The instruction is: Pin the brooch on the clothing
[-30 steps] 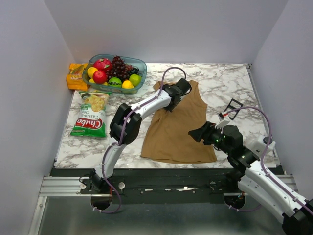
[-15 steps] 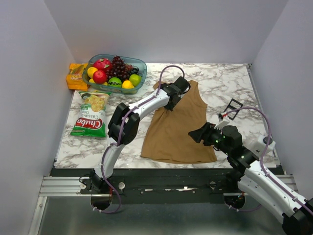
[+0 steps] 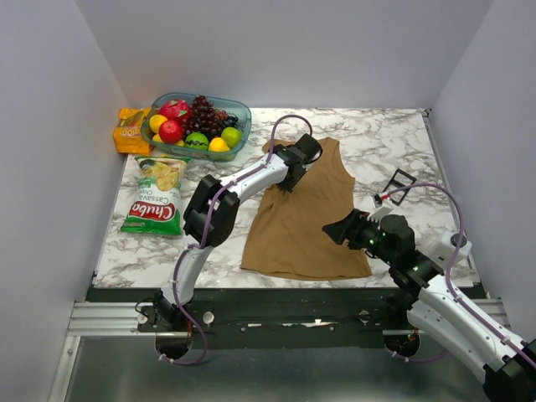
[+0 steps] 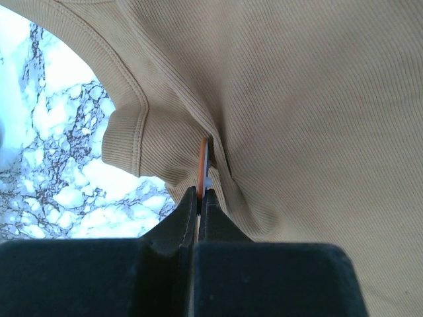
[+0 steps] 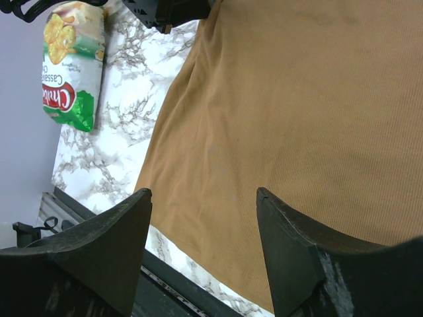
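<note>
From above, the top lay flat in the middle of the table, neck toward the far side. The left fingers were at its upper left side, near the left strap, and the right fingers hovered over its lower right part, near the hem. A fruit bowl and a chips bag sat to the left, and a small black frame to the right. In the left wrist view, the left fingers were clenched on the brooch, seen edge-on as a thin orange sliver pressed into puckered fabric just beside a curved hem. In the right wrist view, the right fingers were spread wide above the top, holding nothing.
</note>
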You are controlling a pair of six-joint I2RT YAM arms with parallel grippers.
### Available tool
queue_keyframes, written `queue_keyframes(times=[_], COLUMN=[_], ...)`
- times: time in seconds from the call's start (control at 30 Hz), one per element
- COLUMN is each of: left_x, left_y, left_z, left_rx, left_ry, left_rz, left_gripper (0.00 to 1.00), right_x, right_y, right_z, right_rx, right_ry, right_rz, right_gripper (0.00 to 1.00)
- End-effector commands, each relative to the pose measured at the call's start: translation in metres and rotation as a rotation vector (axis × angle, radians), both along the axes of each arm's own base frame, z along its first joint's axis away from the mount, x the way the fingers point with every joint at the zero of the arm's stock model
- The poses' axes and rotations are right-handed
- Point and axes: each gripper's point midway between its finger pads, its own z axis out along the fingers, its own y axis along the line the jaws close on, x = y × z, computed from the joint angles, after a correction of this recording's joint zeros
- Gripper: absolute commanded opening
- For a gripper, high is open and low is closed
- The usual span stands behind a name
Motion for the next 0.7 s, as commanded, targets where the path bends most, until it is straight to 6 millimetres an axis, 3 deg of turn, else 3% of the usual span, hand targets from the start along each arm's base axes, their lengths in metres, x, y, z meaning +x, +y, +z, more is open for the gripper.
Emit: queue_keyframes(times=[0.0, 0.67], left_x=[0.0056, 0.0084], left_y=[-0.0032, 0.0015], left_z=[0.0305, 0.0373], left_rx=[-0.071, -0.077], left_ry=[-0.051, -0.059], left_rz=[0.011, 0.019], left_gripper=[0.0, 0.0], right_x=[-0.0025, -0.0032], right_y=[0.0, 0.0001], right_z=[-0.0062, -0.0075], right_rx=[0.001, 0.005], right_ry=[0.022, 0.025], right_rz=[0.007, 0.006], right_gripper=[0.73, 0.73])
